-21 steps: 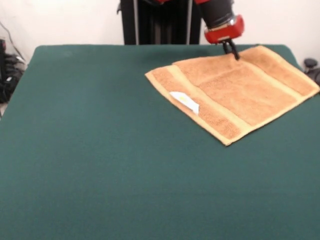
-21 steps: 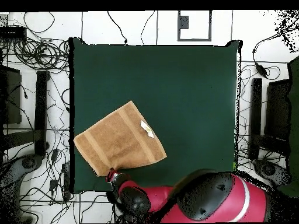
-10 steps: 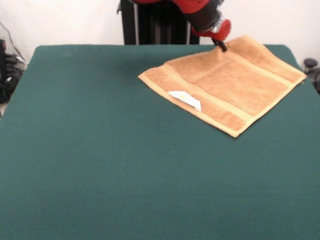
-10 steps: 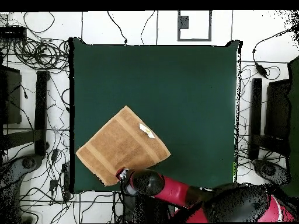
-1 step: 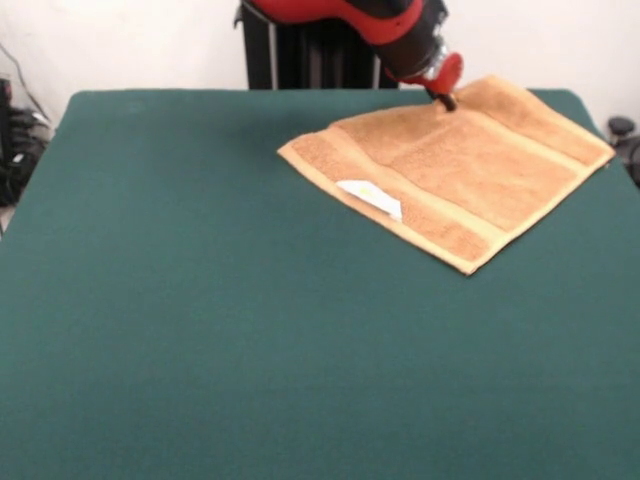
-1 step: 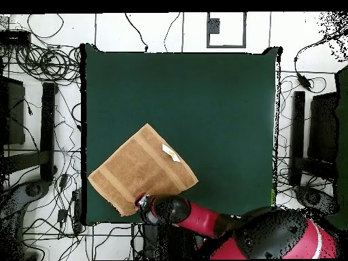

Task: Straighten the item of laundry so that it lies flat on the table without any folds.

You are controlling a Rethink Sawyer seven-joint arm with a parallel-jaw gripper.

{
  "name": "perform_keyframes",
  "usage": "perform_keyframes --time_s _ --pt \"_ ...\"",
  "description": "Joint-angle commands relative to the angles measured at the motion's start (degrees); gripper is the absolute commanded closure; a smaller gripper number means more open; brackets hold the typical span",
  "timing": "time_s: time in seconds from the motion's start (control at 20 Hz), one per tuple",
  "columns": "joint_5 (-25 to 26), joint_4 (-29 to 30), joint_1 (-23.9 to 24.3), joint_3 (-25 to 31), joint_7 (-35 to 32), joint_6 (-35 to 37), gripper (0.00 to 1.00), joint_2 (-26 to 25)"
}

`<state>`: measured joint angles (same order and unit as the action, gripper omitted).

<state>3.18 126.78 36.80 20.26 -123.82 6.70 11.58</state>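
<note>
The towel [image 5: 450, 165] lies spread out on the table [image 5: 200, 300], a tan-orange square turned like a diamond, and from here it looks mostly flat, but pulled up in a bump at the gripper, so the job seems not quite done. The gripper [image 5: 447, 99] sits on the towel's far edge, left of the far corner, its dark tip down on or just above the edge there; whether the jaws are apart or pinched on cloth, I cannot tell. Everything else of the towel fans away from the jaws toward the front of the table. Looped terry in the middle, flat woven bands running near the edges, a small white label [image 5: 370, 197] lying on the band well away from the jaws. Dark green felt-like cover underneath, smooth and wide.
</note>
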Motion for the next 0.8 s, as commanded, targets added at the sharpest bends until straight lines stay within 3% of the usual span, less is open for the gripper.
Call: perform_keyframes --time_s 0.05,0.25,0.5,0.6,0.8 --pt "-2.1 -12.6 -4.1 -2.7 -5.5 -2.4 1.0 -5.6" --pt "2.0 -16.8 -5.7 -5.0 -3.4 -8.4 1.0 -7.9" --pt "2.0 -22.3 -7.9 -6.7 -4.6 -10.6 1.0 -11.3" --pt "2.8 -26.8 -9.8 -8.0 -3.1 -10.6 1.0 -13.2" --pt "10.7 -37.7 -17.6 -14.7 0.8 -20.3 1.0 -16.9"
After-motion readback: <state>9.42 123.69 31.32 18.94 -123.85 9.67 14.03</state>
